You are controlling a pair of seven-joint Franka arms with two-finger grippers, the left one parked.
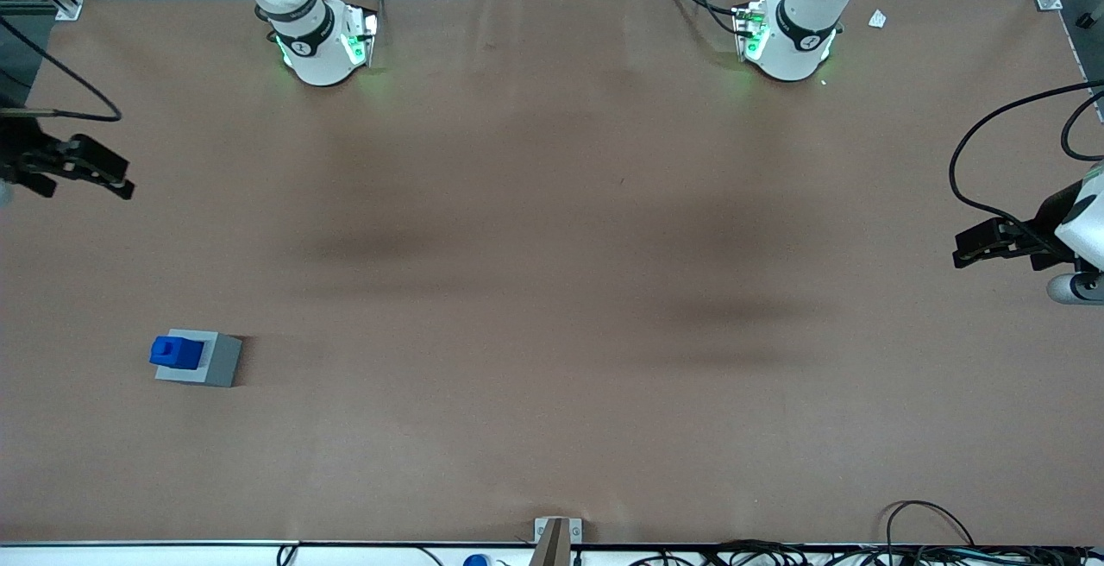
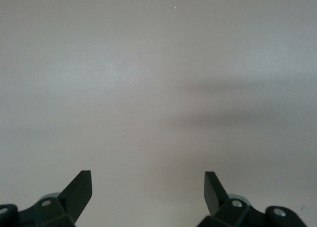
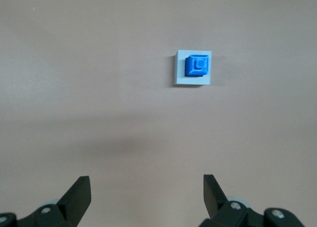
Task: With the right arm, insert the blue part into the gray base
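The blue part [image 1: 175, 350] sits in the top of the gray base [image 1: 220, 365], toward the working arm's end of the table and fairly near the front camera. In the right wrist view the blue part [image 3: 197, 66] fills most of the recess of the gray base [image 3: 179, 68], with its notched top showing. My right gripper [image 1: 123, 184] hangs above the table at the working arm's edge, farther from the front camera than the base and well apart from it. The gripper [image 3: 146, 185] is open, and only bare table shows between its fingertips.
The two arm bases [image 1: 323, 44] [image 1: 789, 40] stand at the table edge farthest from the front camera. A small bracket [image 1: 556, 536] and loose cables [image 1: 940, 523] lie along the near edge. A white scrap [image 1: 877, 20] lies near the parked arm's base.
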